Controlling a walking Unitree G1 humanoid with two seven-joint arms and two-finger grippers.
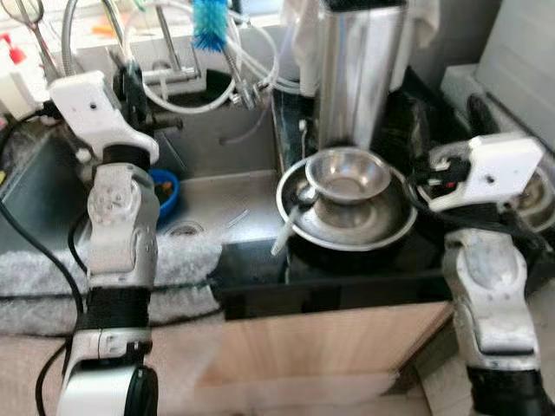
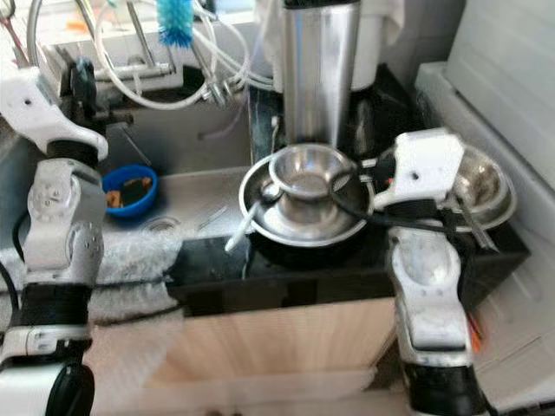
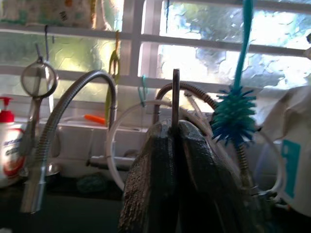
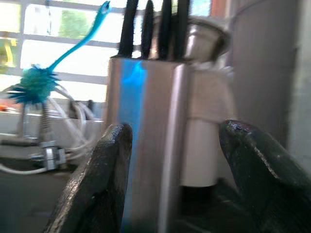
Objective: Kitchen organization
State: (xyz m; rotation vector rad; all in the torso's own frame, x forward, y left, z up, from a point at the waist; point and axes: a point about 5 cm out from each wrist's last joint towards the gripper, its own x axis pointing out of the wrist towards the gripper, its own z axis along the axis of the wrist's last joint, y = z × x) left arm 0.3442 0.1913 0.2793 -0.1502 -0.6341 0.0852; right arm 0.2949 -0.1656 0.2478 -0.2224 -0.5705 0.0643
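My left gripper [image 3: 175, 130] is raised over the sink [image 1: 217, 143], shut on a thin flat metal utensil handle [image 3: 175, 94] that sticks up between the fingers. My right gripper [image 4: 175, 145] is open, its fingers [image 4: 104, 165] wide apart, facing the tall steel knife holder [image 4: 146, 145] on the black counter. In front of that holder [image 1: 355, 69], a small steel bowl [image 1: 349, 173] is nested in a wide steel bowl [image 1: 347, 227]. A white-handled spoon [image 1: 286, 232] leans out of it. A blue bowl [image 1: 166, 192] with food scraps lies in the sink.
A second steel bowl [image 2: 481, 182] sits at the right behind my right wrist. A teal bottle brush [image 1: 208, 26], hoses and a faucet [image 1: 173, 61] crowd the sink's back. A soap bottle [image 3: 9, 145] and a strainer [image 3: 38, 77] are by the window. Clear bubble wrap [image 1: 182, 260] covers the sink's front edge.
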